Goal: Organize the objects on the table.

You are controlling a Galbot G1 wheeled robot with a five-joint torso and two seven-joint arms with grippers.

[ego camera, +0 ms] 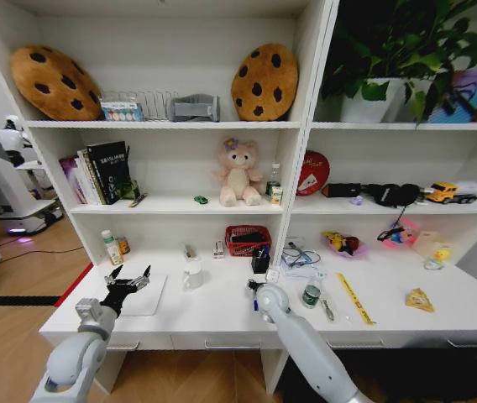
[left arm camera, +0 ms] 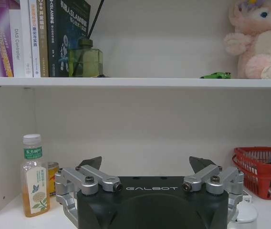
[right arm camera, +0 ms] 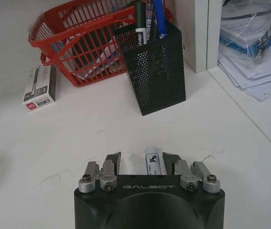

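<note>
My right gripper (ego camera: 254, 288) (right arm camera: 142, 160) hovers over the middle of the white table (ego camera: 222, 323), part open around a pen (right arm camera: 152, 161) with a white barrel; its blue end (ego camera: 254, 304) shows below the fingers. A black mesh pen holder (ego camera: 260, 260) (right arm camera: 157, 71) with several pens stands just beyond it. My left gripper (ego camera: 129, 280) (left arm camera: 146, 162) is open above the flat white board (ego camera: 148, 298) at the left. A white cup (ego camera: 193, 273), a green-capped bottle (ego camera: 311, 294), a yellow ruler (ego camera: 356, 300) and a loose pen (ego camera: 327, 311) lie on the table. A tiny green toy car (ego camera: 201, 200) (left arm camera: 215, 75) sits on the shelf.
A red basket (ego camera: 248, 239) (right arm camera: 78, 43) stands behind the pen holder, a small box (right arm camera: 41, 87) beside it. A tea bottle (ego camera: 111, 248) (left arm camera: 34, 176) stands at the back left. Papers (right arm camera: 255, 52) lie past the shelf divider (right arm camera: 201, 33). Books (left arm camera: 40, 38) and a pink bear (ego camera: 238, 172) fill the shelf.
</note>
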